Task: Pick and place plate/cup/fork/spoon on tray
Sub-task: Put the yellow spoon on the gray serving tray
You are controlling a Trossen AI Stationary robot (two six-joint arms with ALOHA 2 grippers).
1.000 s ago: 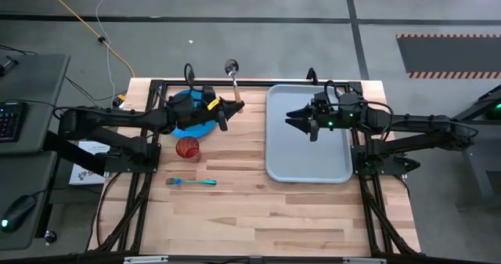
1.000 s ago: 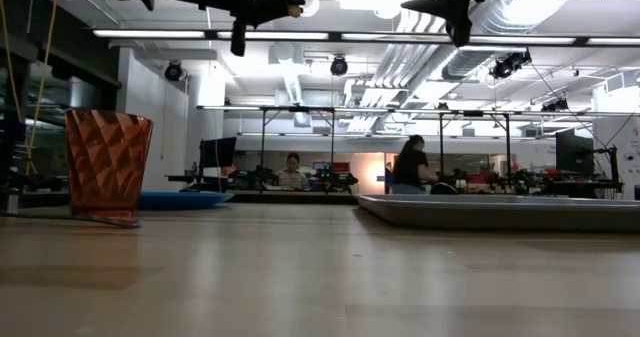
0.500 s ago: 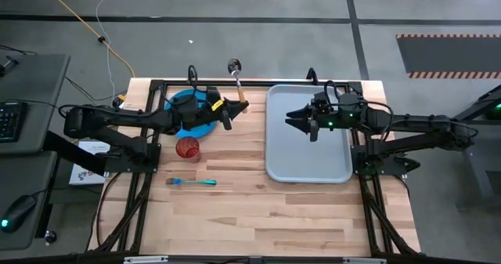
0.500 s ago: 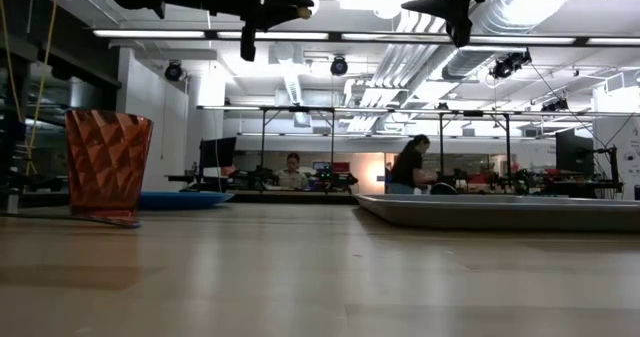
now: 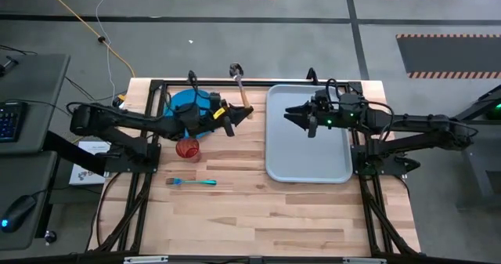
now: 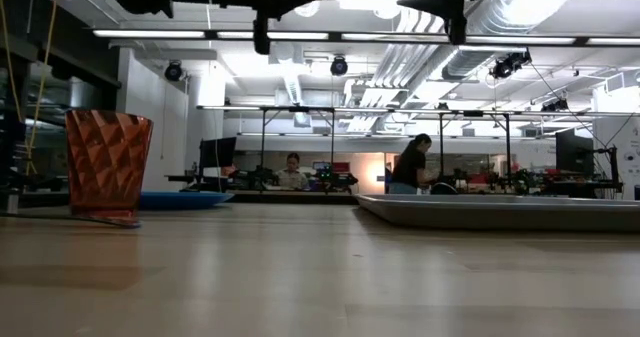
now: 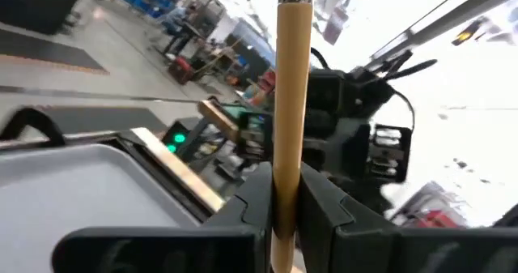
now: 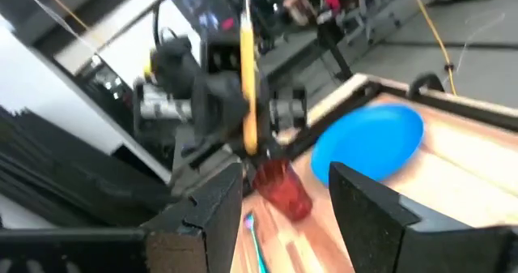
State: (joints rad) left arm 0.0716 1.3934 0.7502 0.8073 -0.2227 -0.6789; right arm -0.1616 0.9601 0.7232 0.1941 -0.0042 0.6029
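At upper centre of the frame, the left end effector clenches the tan-handled spoon; the right end effector hangs released above the smooth grey tray; no readable writing.

The left tool stands at the bottom centre of the frame, its two dark fingers pressed against the tan-orange handle of the spoon, which rises upright through the middle of the picture to a silver neck at the top edge. The bowl is out of frame. At lower left lies the light grey tray, its raised rim running beside a strip of wooden table. Behind the handle, at centre right, the other arm faces the camera, a green light glowing on it. A blurred workshop fills the upper left.
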